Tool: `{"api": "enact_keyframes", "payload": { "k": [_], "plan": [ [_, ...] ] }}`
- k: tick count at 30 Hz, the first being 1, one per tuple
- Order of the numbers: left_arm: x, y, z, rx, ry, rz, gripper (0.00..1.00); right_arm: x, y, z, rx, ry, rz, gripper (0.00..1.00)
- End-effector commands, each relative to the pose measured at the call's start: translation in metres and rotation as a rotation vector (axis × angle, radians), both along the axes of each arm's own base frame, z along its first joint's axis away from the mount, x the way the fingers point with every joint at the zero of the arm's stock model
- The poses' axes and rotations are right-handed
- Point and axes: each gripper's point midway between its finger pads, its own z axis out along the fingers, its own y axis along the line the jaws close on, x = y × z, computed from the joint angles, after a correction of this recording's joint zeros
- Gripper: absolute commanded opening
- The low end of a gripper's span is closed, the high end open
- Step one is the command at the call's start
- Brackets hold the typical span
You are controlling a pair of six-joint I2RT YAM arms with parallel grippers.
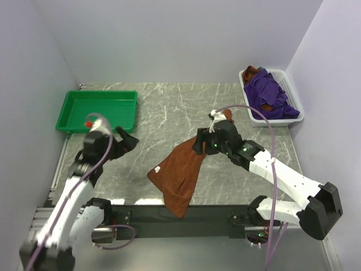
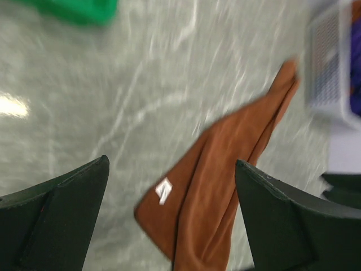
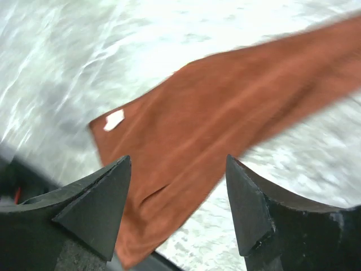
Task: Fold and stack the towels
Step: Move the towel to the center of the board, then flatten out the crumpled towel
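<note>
Both wrist views are blurred by motion. In the top view the right arm (image 1: pixel 248 153) covers part of the brown towel (image 1: pixel 183 169). How many towels (image 1: pixel 268 93) lie in the basket (image 1: pixel 273 120), I cannot tell.

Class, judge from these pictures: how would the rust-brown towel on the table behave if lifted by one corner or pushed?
The rust-brown towel would probably hang limp: it lies in soft folds, bunched narrow at its far end. Pushed, it would likely crumple rather than slide whole on the table, being plush cloth.
</note>
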Motion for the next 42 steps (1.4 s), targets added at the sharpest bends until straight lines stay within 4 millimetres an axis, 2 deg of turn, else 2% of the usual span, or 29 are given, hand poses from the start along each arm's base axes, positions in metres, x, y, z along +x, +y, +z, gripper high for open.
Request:
{"api": "enact_keyframes", "payload": {
  "k": [1, 3, 4, 6, 7, 13, 16, 19, 21, 22, 24, 27, 31, 33, 34, 35, 36, 38, 39, 40, 41, 42],
  "plan": [
    [0.004, -0.044, -0.017, -0.031, 0.138, -0.207, 0.99, 0.009, -0.027, -0.024, -0.014, 0.03, -0.183, 0.73],
    [0.006, -0.06, -0.029, 0.021, 0.173, -0.238, 0.98, 0.016, -0.036, -0.033, 0.034, 0.059, -0.254, 0.65],
    [0.009, -0.066, -0.042, 0.048, 0.214, -0.245, 0.96, 0.016, -0.041, -0.046, 0.034, 0.079, -0.276, 0.64],
    [0.005, -0.083, -0.051, 0.078, 0.246, -0.286, 0.94, 0.022, -0.041, -0.05, 0.067, 0.076, -0.302, 0.61],
    [0.006, -0.083, -0.066, 0.108, 0.295, -0.275, 0.94, 0.026, -0.04, -0.054, 0.072, 0.08, -0.312, 0.61],
    [-0.01, -0.094, -0.119, 0.189, 0.446, -0.31, 0.89, 0.033, -0.033, -0.078, 0.129, 0.131, -0.358, 0.6],
    [-0.017, -0.097, -0.137, 0.219, 0.489, -0.316, 0.83, 0.035, -0.038, -0.091, 0.144, 0.157, -0.401, 0.6],
    [-0.022, -0.096, -0.151, 0.262, 0.524, -0.32, 0.76, 0.044, -0.041, -0.094, 0.155, 0.149, -0.421, 0.58],
    [-0.026, -0.097, -0.155, 0.284, 0.534, -0.33, 0.7, 0.048, -0.044, -0.096, 0.151, 0.144, -0.435, 0.58],
    [-0.03, -0.098, -0.161, 0.296, 0.552, -0.341, 0.63, 0.052, -0.047, -0.1, 0.146, 0.144, -0.454, 0.56],
    [-0.035, -0.098, -0.166, 0.307, 0.571, -0.348, 0.59, 0.057, -0.053, -0.105, 0.14, 0.149, -0.485, 0.54],
    [-0.043, -0.098, -0.174, 0.322, 0.596, -0.361, 0.55, 0.066, -0.054, -0.107, 0.15, 0.146, -0.502, 0.5],
    [-0.048, -0.092, -0.181, 0.353, 0.604, -0.345, 0.52, 0.077, -0.052, -0.121, 0.139, 0.172, -0.514, 0.49],
    [-0.054, -0.09, -0.185, 0.35, 0.619, -0.345, 0.46, 0.085, -0.049, -0.122, 0.138, 0.172, -0.51, 0.47],
    [-0.055, -0.091, -0.186, 0.345, 0.62, -0.347, 0.46, 0.089, -0.049, -0.13, 0.126, 0.186, -0.515, 0.41],
    [-0.056, -0.092, -0.186, 0.34, 0.617, -0.347, 0.45, 0.094, -0.049, -0.132, 0.122, 0.182, -0.511, 0.39],
    [-0.057, -0.091, -0.188, 0.339, 0.621, -0.345, 0.46, 0.104, -0.044, -0.127, 0.135, 0.171, -0.502, 0.38],
    [-0.057, -0.089, -0.19, 0.347, 0.625, -0.337, 0.45, 0.117, -0.041, -0.136, 0.121, 0.182, -0.488, 0.35],
    [-0.056, -0.089, -0.19, 0.35, 0.627, -0.335, 0.45, 0.134, -0.034, -0.124, 0.139, 0.155, -0.477, 0.34],
    [-0.055, -0.088, -0.189, 0.352, 0.626, -0.327, 0.45, 0.14, -0.035, -0.137, 0.113, 0.182, -0.479, 0.33],
    [-0.054, -0.086, -0.19, 0.361, 0.623, -0.318, 0.45, 0.151, -0.036, -0.136, 0.1, 0.17, -0.476, 0.33],
    [-0.053, -0.086, -0.189, 0.362, 0.621, -0.313, 0.45, 0.174, -0.031, -0.119, 0.116, 0.127, -0.472, 0.33]
  ]
}}
